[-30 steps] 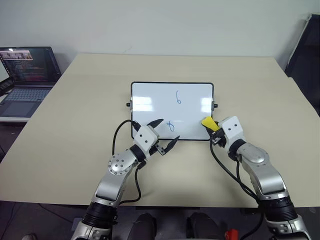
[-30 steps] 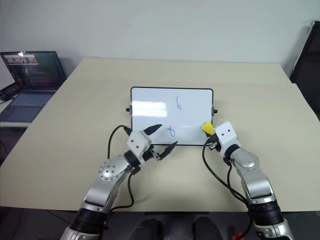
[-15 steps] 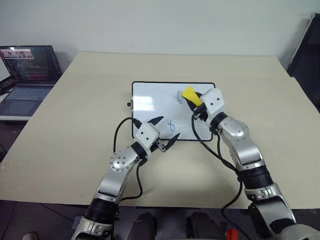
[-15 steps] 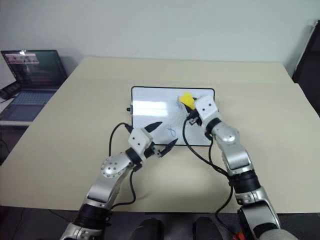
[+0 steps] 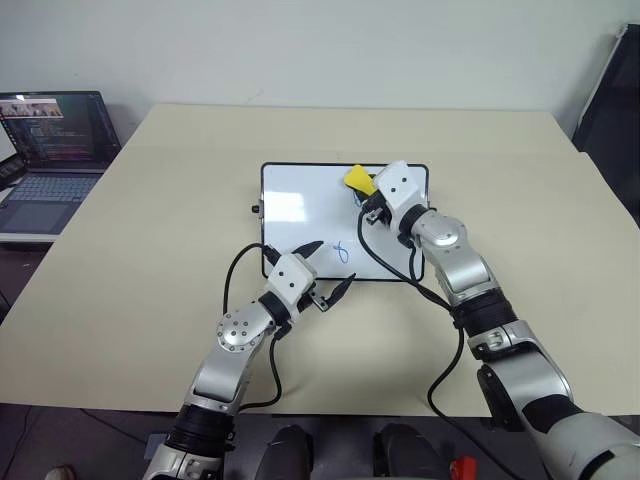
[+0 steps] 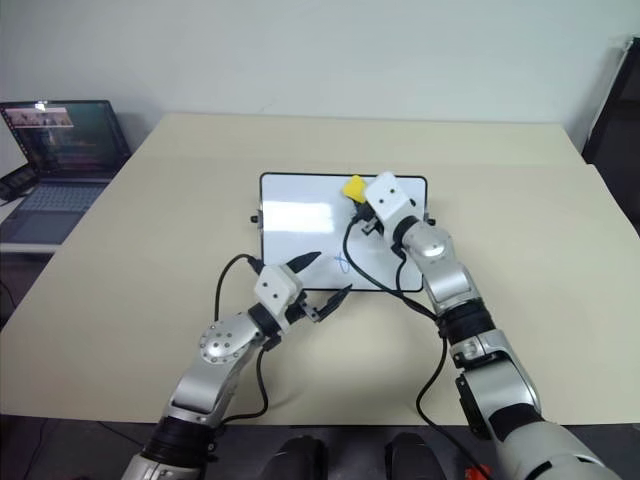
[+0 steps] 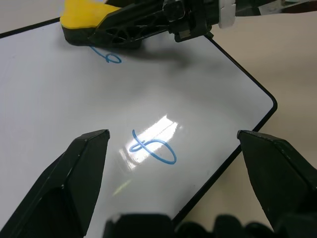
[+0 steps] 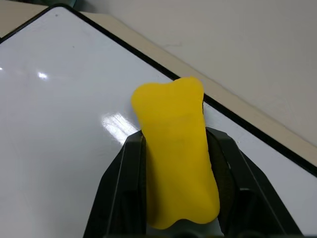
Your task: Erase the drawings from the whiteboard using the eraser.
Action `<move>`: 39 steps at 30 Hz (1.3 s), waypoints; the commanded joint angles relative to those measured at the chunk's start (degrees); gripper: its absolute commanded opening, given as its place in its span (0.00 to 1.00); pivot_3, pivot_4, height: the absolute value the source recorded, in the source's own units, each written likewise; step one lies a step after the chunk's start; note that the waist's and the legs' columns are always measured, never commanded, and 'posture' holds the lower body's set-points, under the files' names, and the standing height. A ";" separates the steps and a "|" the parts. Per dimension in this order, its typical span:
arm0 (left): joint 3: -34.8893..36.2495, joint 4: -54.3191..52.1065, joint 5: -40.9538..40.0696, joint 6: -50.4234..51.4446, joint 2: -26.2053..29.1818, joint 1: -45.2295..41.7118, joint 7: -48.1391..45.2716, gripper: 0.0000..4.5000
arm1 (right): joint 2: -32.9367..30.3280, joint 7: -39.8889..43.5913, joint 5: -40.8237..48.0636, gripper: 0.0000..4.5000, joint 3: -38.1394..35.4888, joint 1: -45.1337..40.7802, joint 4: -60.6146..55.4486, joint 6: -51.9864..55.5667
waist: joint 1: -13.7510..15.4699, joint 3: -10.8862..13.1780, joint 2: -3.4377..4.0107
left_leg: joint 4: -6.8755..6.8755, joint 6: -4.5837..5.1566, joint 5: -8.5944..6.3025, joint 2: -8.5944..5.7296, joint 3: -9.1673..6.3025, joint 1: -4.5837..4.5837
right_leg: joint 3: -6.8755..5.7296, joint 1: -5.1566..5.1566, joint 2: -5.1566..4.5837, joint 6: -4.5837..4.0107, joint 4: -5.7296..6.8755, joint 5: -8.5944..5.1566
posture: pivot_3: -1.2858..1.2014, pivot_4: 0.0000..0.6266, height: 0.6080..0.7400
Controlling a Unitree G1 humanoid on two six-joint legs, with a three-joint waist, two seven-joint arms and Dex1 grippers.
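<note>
Counter (image 5: 150, 250): broad beige top, carries the whiteboard near its middle. No containers on it.

Laptop (image 5: 55, 150): open, screen lit, on a separate surface off the counter's left edge; no part in the task.

Whiteboard (image 5: 300, 200): white, black-framed, lying flat, long side across, so both arms can reach it from the near edge.

Right claw (image 5: 362, 190): over the board's far right part, clamped on the eraser from both sides, yellow back up so the dark face can meet the board.

Left claw (image 5: 325, 270): jaws spread wide, holding nothing, level at the board's near edge; probably placed to steady the board against the wiping, though contact with the frame cannot be made out.

Eraser (image 8: 176, 148): yellow block with dark underside, pinched between the right claw's fingers (image 8: 119, 193), near the far edge. It sits on or just above the board; the left wrist view suggests touching, not certain.

Drawings: two blue squiggles legible. One loop (image 7: 153, 148) on the near half, between the left claw's fingers in the wrist view, untouched. One (image 7: 106, 55) just beside the eraser's dark edge, partly covered, apparently the mark being wiped.
</note>
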 commanded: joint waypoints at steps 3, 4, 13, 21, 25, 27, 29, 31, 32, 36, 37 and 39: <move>0.10 -3.30 0.25 -0.88 -0.28 0.01 0.68 1.00 | -0.43 1.51 -1.84 0.29 1.62 1.03 -1.23 3.08 | -0.06 0.00 0.00 | 0.01 0.00 0.00 0.01 0.00 0.03 | 0.01 0.01 0.00 0.00 0.05 0.00 | 0.52 0.24 1.00; 0.14 -3.33 0.26 -0.83 -0.32 -0.03 0.75 1.00 | -0.59 2.12 -1.32 0.29 1.52 2.71 -3.19 4.36 | -0.04 -0.01 0.00 | 0.01 0.00 0.00 0.01 0.00 0.04 | 0.00 0.02 0.00 0.00 0.05 0.00 | 0.52 0.24 1.00; -0.06 -3.81 0.27 -0.25 -0.58 0.22 1.16 1.00 | -4.42 4.86 -0.91 0.29 1.73 15.29 -19.97 14.88 | 0.24 -0.04 0.01 | 0.08 0.01 0.00 -0.01 -0.10 0.08 | -0.08 0.16 -0.02 0.00 0.05 0.00 | 0.52 0.24 1.00; -0.14 -2.87 0.02 -0.47 -0.58 -0.49 0.68 1.00 | -4.58 2.67 -0.76 0.29 -0.46 12.91 -19.77 15.76 | 0.13 -0.04 0.00 | 0.09 0.01 0.00 -0.05 -0.15 0.15 | -0.14 0.22 -0.02 0.00 0.09 0.00 | 0.52 0.24 1.00; -0.29 -2.28 -0.02 -0.67 -0.70 -1.03 0.33 1.00 | -2.78 -1.00 -0.71 0.29 -1.47 7.90 -14.94 10.82 | 0.10 -0.03 0.00 | 0.15 0.02 0.01 -0.06 -0.14 0.16 | -0.13 0.21 -0.02 0.00 0.16 0.01 | 0.52 0.24 1.00; -0.25 -2.14 -0.01 -0.65 -0.75 -1.20 0.24 1.00 | -1.98 -3.73 -1.51 0.29 -1.63 5.57 -12.37 7.52 | 0.08 -0.03 0.01 | 0.13 0.02 0.01 -0.06 -0.13 0.15 | -0.12 0.18 -0.02 0.00 0.17 0.01 | 0.52 0.24 1.00; -0.18 -2.27 -0.02 -0.62 -0.68 -1.14 0.11 1.00 | -1.32 -5.56 -1.94 0.29 -1.83 3.87 -10.19 6.09 | 0.07 -0.03 0.02 | 0.13 0.02 0.01 -0.05 -0.11 0.11 | -0.09 0.14 -0.02 0.00 0.15 0.01 | 0.52 0.24 1.00; 0.00 -2.66 -0.06 -0.54 -0.52 -0.85 -0.01 1.00 | -1.17 -5.67 -2.17 0.29 -1.37 3.35 -8.94 5.85 | 0.07 -0.03 0.02 | 0.10 0.02 0.01 -0.05 -0.09 0.08 | -0.07 0.12 -0.02 0.00 0.07 0.01 | 0.52 0.24 1.00; 0.12 -2.81 -0.08 -0.50 -0.44 -0.71 -0.02 1.00 | -1.27 -5.13 -2.29 0.29 -0.88 3.57 -8.69 5.88 | 0.08 -0.03 0.02 | 0.08 0.02 0.01 -0.05 -0.08 0.06 | -0.07 0.11 -0.02 0.00 0.03 0.01 | 0.52 0.24 1.00; 0.50 -3.50 -0.03 -0.40 -0.09 0.22 0.21 1.00 | -2.49 -1.77 -2.87 0.29 1.25 7.34 -11.07 7.30 | 0.09 -0.03 0.02 | 0.06 0.02 0.01 -0.04 -0.07 0.04 | -0.07 0.11 -0.04 0.00 -0.01 0.01 | 0.52 0.24 1.00; 0.59 -3.73 -0.01 -0.34 -0.03 0.49 0.32 1.00 | -3.00 -0.53 -2.81 0.29 1.76 8.97 -12.57 7.92 | 0.08 -0.03 0.02 | 0.06 0.02 0.01 -0.04 -0.08 0.04 | -0.07 0.11 -0.04 0.00 0.00 0.01 | 0.52 0.24 1.00; 0.76 -4.25 0.07 -0.16 0.00 1.01 0.69 1.00 | -4.42 2.25 -2.64 0.29 2.94 12.85 -16.26 9.64 | 0.10 -0.03 0.02 | 0.06 0.03 0.01 -0.03 -0.09 0.05 | -0.08 0.12 -0.03 0.00 0.01 0.01 | 0.52 0.24 1.00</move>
